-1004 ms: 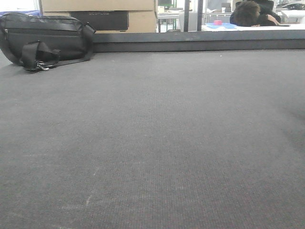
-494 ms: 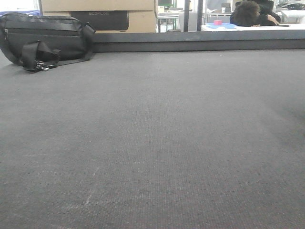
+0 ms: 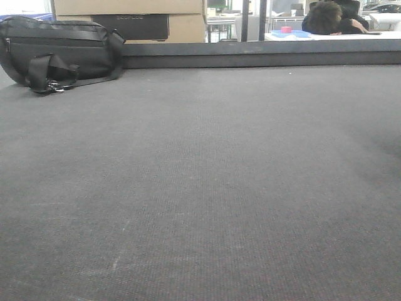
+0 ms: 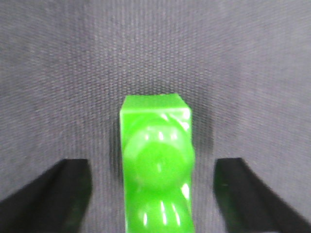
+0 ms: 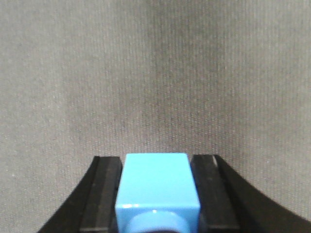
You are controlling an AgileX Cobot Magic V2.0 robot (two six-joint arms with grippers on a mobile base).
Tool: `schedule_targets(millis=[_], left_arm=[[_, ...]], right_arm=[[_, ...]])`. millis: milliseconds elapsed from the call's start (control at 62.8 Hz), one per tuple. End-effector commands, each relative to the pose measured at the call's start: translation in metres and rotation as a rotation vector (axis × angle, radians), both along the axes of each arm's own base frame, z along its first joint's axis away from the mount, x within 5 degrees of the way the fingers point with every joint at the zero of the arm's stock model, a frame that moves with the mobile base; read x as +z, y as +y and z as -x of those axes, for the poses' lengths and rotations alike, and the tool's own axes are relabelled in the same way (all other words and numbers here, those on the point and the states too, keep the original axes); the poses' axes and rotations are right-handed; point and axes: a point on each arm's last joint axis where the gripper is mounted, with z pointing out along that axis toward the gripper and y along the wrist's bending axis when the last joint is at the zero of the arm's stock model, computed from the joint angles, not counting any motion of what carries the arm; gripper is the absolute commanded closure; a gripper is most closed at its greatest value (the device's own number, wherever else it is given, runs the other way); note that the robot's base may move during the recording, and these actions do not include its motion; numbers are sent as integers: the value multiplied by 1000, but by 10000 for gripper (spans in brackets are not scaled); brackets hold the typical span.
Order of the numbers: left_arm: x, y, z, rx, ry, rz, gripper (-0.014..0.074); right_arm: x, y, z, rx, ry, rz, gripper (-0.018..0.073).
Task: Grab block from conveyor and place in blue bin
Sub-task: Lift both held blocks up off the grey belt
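In the left wrist view a glossy green block (image 4: 156, 160) with round studs lies on the dark grey woven conveyor (image 4: 146, 53). My left gripper (image 4: 154, 167) is open around it, one black finger on each side with a clear gap to the block. In the right wrist view my right gripper (image 5: 158, 162) is shut on a light blue block (image 5: 158, 182), its black pads pressed against both sides, above the conveyor (image 5: 155, 73). The front view shows only bare conveyor (image 3: 207, 175); neither gripper nor any block appears there. The blue bin is out of view.
A black bag (image 3: 56, 53) lies at the far left of the belt. Behind it run a dark rail (image 3: 263, 55) and cardboard boxes (image 3: 131, 19). A person (image 3: 332, 17) leans on a distant table at the back right.
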Motion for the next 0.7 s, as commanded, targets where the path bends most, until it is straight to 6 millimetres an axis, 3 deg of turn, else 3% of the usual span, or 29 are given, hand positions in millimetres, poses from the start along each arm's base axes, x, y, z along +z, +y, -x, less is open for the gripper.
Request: schedule_targets(millis=[0, 175, 335, 510, 685], left_arm=[[-2, -5, -3, -11, -10, 6, 272], [-1, -8, -6, -37, -24, -14, 457], [11, -8, -10, -38, -36, -16, 706], [48, -11, -12, -17, -162, 7, 708], [105, -23, 15, 2, -382, 22, 708]], right_arm=[[4, -1, -1, -1, -30, 5, 721], [5, 0, -1, 0, -20, -1, 721], [32, 2, 1, 11, -49, -20, 721], [82, 1, 7, 26, -287, -10, 721], [133, -1, 44, 45, -561, 7, 721]])
